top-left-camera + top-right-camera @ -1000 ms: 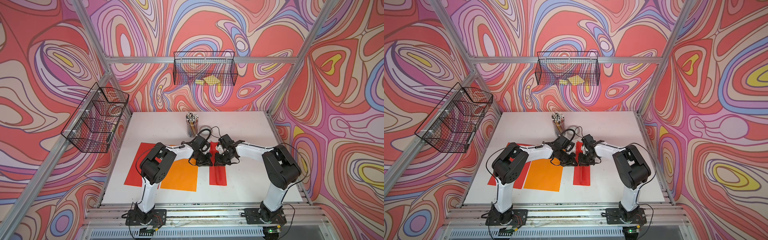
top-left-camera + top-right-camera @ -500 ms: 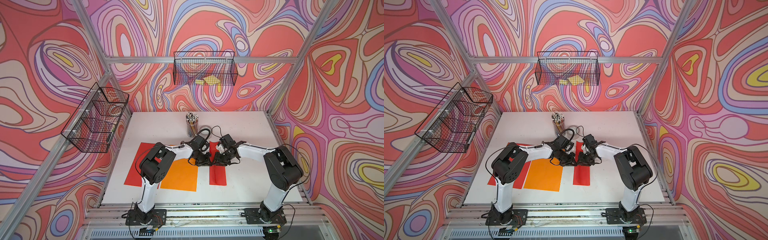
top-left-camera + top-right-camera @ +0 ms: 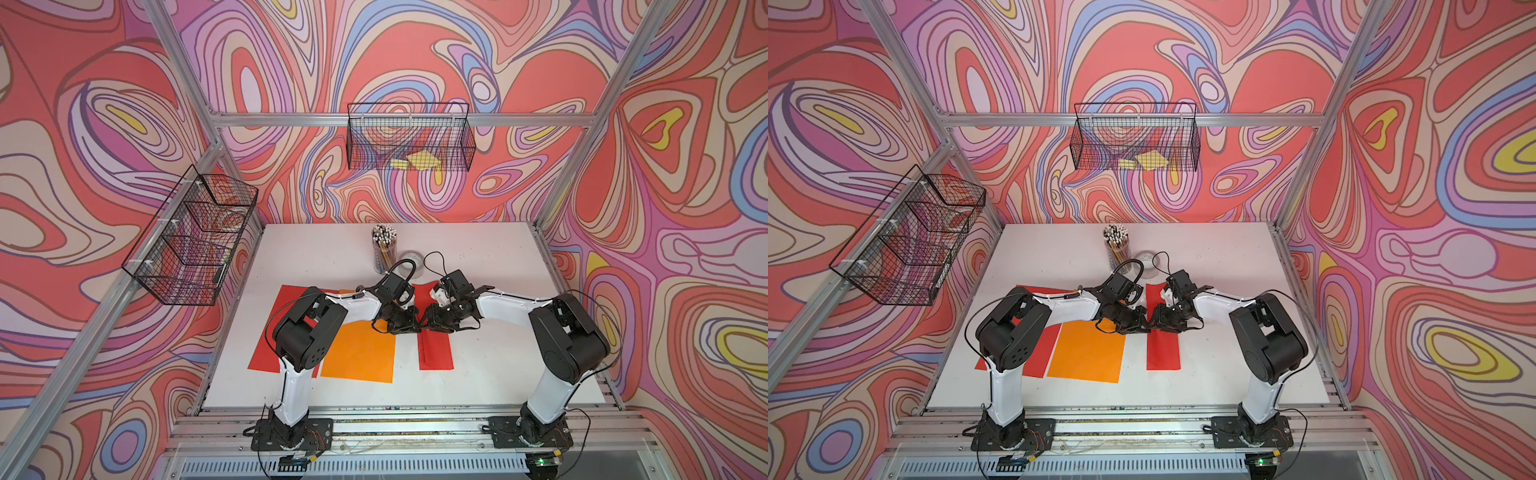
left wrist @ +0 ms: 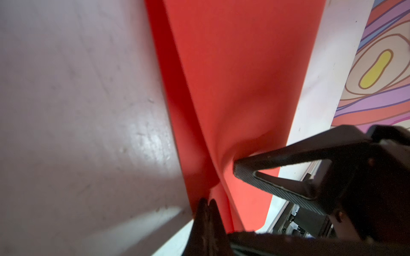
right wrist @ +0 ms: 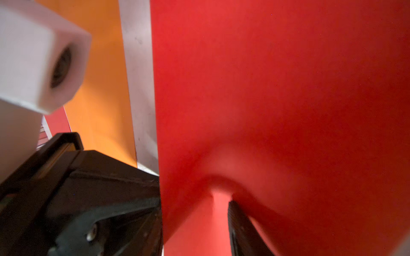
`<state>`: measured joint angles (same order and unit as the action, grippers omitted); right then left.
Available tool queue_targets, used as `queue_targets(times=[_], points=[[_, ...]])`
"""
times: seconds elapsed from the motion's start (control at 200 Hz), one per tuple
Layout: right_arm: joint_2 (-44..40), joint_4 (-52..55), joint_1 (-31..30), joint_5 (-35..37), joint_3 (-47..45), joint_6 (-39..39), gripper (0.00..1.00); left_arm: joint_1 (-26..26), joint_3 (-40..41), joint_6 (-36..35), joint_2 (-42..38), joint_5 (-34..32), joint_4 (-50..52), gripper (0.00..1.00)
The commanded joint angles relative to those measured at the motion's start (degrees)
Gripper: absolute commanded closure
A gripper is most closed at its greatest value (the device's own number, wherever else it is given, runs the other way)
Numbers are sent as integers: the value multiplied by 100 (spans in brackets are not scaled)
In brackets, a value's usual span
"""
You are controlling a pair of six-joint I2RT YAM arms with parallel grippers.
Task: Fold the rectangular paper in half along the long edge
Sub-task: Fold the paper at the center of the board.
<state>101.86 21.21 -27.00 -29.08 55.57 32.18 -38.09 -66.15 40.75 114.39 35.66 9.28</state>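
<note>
We count two robot arms, a left arm (image 3: 303,332) at lower left of centre and a right arm (image 3: 569,336) at lower right. One white table (image 3: 498,266) carries three paper sheets: one narrow red sheet (image 3: 434,353) at centre, one orange sheet (image 3: 357,357) to its left, and one wider red sheet (image 3: 266,357) further left. There are two black wire baskets, a side basket (image 3: 191,237) at middle left and a back basket (image 3: 409,137) at upper centre. The latter holds two yellow pieces, a pale piece (image 3: 400,164) and a brighter piece (image 3: 423,159). Above centre stand one cup (image 3: 384,253) of pencils, too many to count, and one tape roll (image 3: 409,255).
</note>
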Motion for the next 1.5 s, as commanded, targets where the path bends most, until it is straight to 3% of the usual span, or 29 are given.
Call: queue_targets(times=[0.0, 0.426, 0.531, 0.721, 0.786, 1.117, 1.492], points=[[194, -184, -90, -7, -262, 64, 50, 10, 196, 38, 47, -240, 118, 100], [184, -819, -78, -261, -536, 368, 45, 231, 511, 73, -145, -242, 30, 100], [265, -820, -81, -225, -558, 398, 52, 231, 482, 31, -149, -303, 138, 100], [367, -838, -77, -203, -574, 425, 75, 249, 454, -59, -240, -422, 333, 100], [394, -842, -82, -205, -565, 421, 78, 249, 454, -59, -246, -420, 342, 100], [388, -293, -68, 308, -419, 281, 76, 258, 362, -208, -327, -565, 732, 100], [479, -180, -68, 395, -370, 249, 76, 306, 355, -312, -504, -785, 1067, 100]])
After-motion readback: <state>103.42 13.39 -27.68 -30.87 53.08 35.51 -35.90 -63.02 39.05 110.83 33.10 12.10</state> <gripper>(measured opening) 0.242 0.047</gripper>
